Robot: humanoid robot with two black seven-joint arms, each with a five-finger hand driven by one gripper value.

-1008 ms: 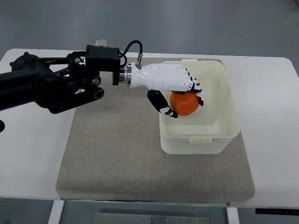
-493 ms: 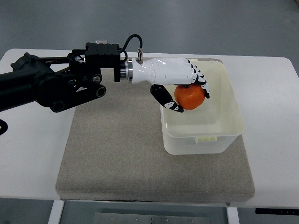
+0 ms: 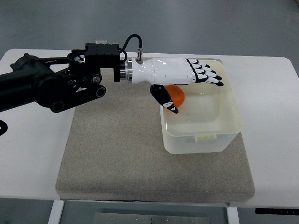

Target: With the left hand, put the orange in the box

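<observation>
The left hand (image 3: 180, 77) reaches over the white box (image 3: 202, 142), its fingers (image 3: 209, 76) stretched out flat and gripping nothing. The orange (image 3: 177, 94) sits inside the box, just beneath the palm

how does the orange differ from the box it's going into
The small round orange is bright orange; the rectangular plastic box is pale cream and far larger. The orange is solid and half hidden beneath the open white left hand; the box is hollow, open-topped and mostly in view. Both sit over the grey mat.
</observation>
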